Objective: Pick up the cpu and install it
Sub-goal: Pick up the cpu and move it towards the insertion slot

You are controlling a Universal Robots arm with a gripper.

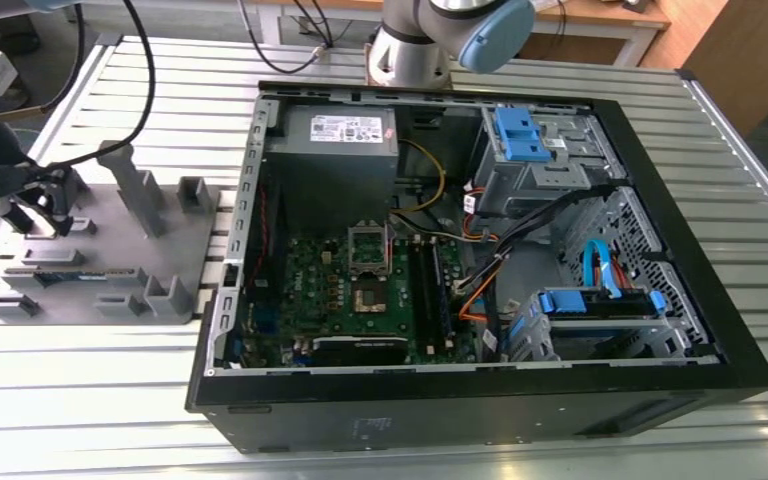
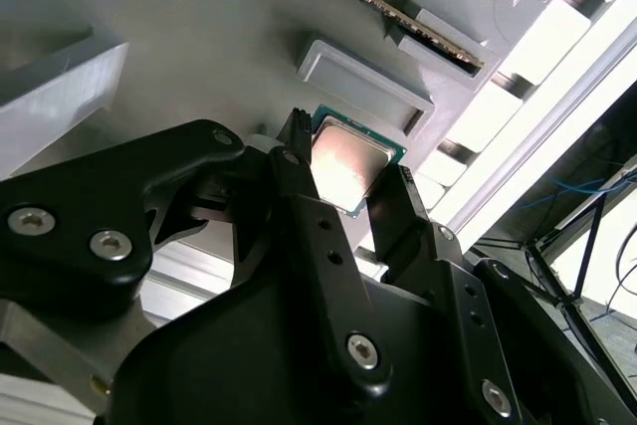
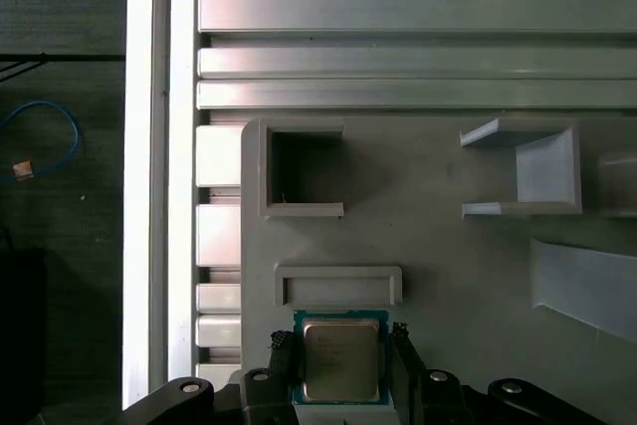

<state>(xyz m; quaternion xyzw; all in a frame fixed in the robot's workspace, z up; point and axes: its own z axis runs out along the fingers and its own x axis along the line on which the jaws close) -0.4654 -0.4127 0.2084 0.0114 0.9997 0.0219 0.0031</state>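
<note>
Cpu [image 3: 339, 363] sits clamped in the end effector [image 3: 339, 337] in both wrist views.

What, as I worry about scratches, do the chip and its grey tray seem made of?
The chip: satin silvery metal top, by its soft glare; green rim like circuit board. The tray: probably matt grey plastic, dull and moulded-looking.

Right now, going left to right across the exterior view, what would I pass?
gripper → tall grey post → motherboard → lower blue drive bay
</note>
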